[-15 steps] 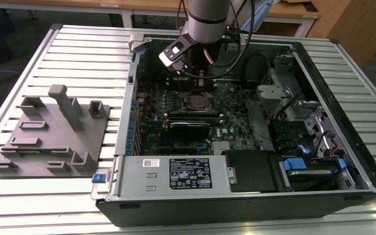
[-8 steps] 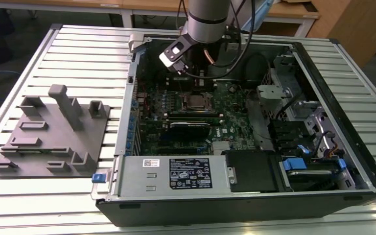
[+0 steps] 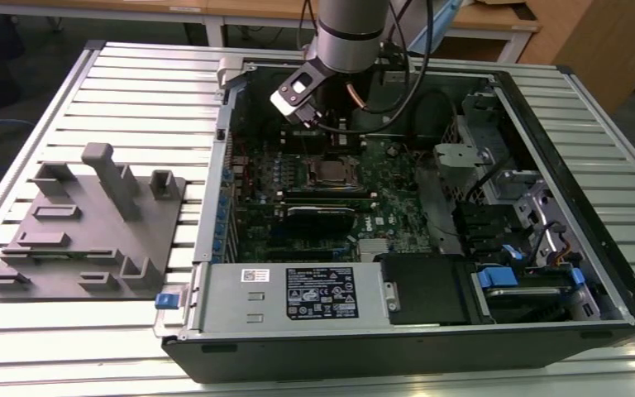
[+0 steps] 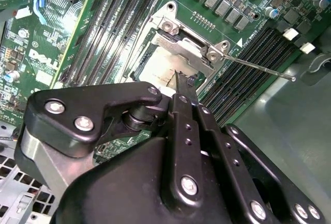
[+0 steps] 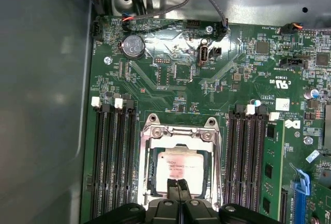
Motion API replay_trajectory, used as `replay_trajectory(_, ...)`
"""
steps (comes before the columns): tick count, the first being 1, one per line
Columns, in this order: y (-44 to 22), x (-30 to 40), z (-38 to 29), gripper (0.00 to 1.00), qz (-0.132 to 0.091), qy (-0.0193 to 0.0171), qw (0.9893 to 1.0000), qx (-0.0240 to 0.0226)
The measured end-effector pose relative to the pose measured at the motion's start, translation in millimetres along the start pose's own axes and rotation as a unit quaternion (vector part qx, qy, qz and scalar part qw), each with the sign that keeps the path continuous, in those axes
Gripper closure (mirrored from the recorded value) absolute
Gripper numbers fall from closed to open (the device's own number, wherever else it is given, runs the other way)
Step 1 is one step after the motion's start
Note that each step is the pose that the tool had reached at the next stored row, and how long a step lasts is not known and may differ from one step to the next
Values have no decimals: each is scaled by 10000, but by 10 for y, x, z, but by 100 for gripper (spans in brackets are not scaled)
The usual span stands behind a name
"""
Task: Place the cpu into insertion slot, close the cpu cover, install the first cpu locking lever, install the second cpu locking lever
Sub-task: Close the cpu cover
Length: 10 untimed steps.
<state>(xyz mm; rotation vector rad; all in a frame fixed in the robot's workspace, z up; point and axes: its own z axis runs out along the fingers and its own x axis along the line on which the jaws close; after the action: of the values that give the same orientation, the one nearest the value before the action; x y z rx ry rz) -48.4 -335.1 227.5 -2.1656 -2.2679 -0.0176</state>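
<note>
Claw (image 5: 179, 185): the two fingers are pressing together with no gap and nothing pinched between them, and the tips are pointing down at the board.
Direction: the cpu (image 5: 178, 163) is lying straight under the claw; in both wrist views the tips are overlapping the chip's near edge. I cannot tell whether they are touching it.
Arm: the single arm is reaching down into the open computer case (image 3: 406, 356), which is resting on the slatted counter (image 3: 130, 83).
Cpu place: the chip is sitting flat inside the insertion slot (image 5: 151, 180) on the green motherboard (image 5: 170, 79), between two banks of long black memory slots (image 5: 111, 157).
Cpu look: its dull silvery-grey top is facing up, carrying faint print and catching some glare. It is roughly square, so it is offering no long axis to line up on.
Cover: the cpu cover (image 5: 178, 132) is framing the chip, which is showing through its square window. I cannot tell whether it is lying fully down.
Lever: in the second wrist view a thin wire locking lever (image 4: 258, 68) is sticking out from one corner of the socket. Its long axis is running away over the memory slots toward the case's grey floor, so it is probably hanging unlatched.
Progress: the chip is looking seated, while the locking is looking not yet done.
</note>
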Motion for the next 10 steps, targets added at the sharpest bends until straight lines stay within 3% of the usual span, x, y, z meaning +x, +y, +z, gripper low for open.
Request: replay_trajectory(10,0,0,0,90,-206,1,9998,2)
